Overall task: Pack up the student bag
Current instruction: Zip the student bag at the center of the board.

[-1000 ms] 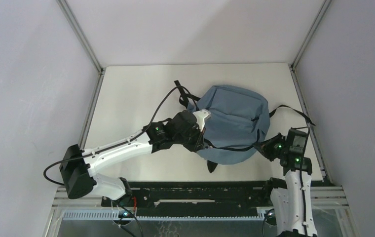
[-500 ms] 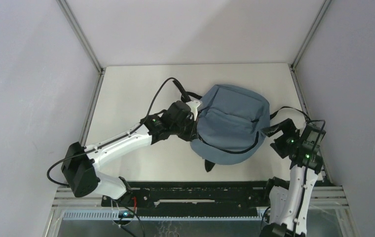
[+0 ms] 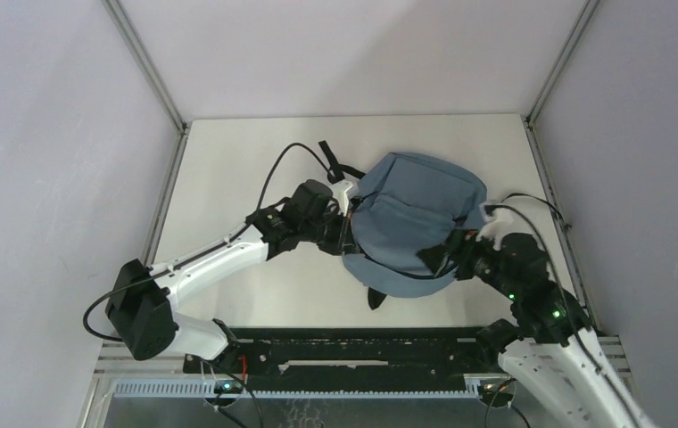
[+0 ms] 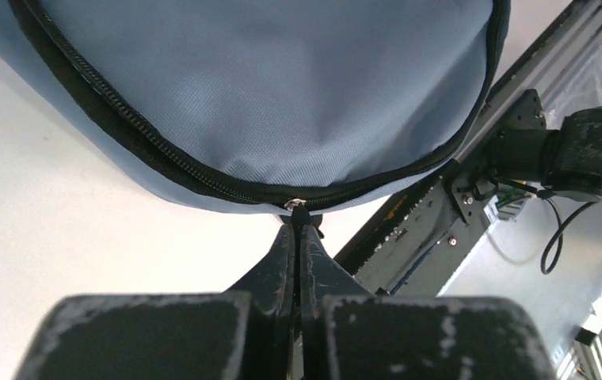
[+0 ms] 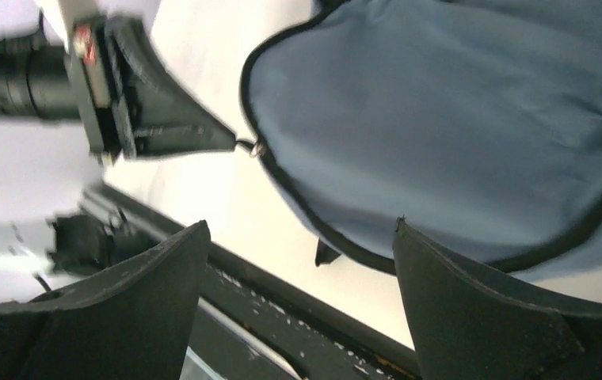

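Observation:
The student bag (image 3: 420, 214) is a dusty-blue backpack lying flat in the middle of the table, its black zipper running round the edge (image 4: 163, 162). My left gripper (image 3: 346, 234) sits at the bag's left edge, shut on the small zipper pull (image 4: 295, 207); the closed fingers (image 4: 298, 237) meet right below it. The right wrist view shows the same grip (image 5: 238, 145) on the pull (image 5: 257, 148). My right gripper (image 3: 438, 259) hovers over the bag's near right edge, open, with nothing between its fingers (image 5: 301, 229). The blue fabric (image 5: 456, 119) fills the view beyond them.
Black straps trail from the bag's top left (image 3: 331, 159) and right side (image 3: 532, 201). A small black tab (image 3: 376, 299) sticks out at its near edge. A black rail (image 3: 353, 343) runs along the table's near edge. Metal posts (image 3: 170, 196) and walls close in both sides.
My right arm has swung left from the table's right side to the bag's near right edge, and its jaws have opened. The left gripper has drawn the zipper pull and bag slightly left.

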`<action>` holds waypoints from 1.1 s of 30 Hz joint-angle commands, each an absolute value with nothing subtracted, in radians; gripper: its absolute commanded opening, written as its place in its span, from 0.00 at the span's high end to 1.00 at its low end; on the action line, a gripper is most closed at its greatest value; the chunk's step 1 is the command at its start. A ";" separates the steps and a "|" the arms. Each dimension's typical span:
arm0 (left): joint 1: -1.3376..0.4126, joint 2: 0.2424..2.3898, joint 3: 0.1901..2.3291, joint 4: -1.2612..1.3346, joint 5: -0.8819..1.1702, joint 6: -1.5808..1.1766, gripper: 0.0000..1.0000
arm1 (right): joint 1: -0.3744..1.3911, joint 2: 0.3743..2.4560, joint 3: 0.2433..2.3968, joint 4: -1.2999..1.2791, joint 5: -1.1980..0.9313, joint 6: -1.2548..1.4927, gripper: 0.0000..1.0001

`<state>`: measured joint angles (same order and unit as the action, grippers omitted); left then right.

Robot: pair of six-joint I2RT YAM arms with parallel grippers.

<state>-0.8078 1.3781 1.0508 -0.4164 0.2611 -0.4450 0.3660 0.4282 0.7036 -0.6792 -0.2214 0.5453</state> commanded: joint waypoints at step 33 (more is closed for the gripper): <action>-0.552 1.334 1.044 -0.339 0.301 -0.510 1.00 | 1.306 0.853 0.693 -0.702 0.520 0.539 1.00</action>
<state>-0.6182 1.3369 1.0107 -0.4007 0.3565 -0.4992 1.2610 0.9302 0.7128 -0.5449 0.5304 0.3550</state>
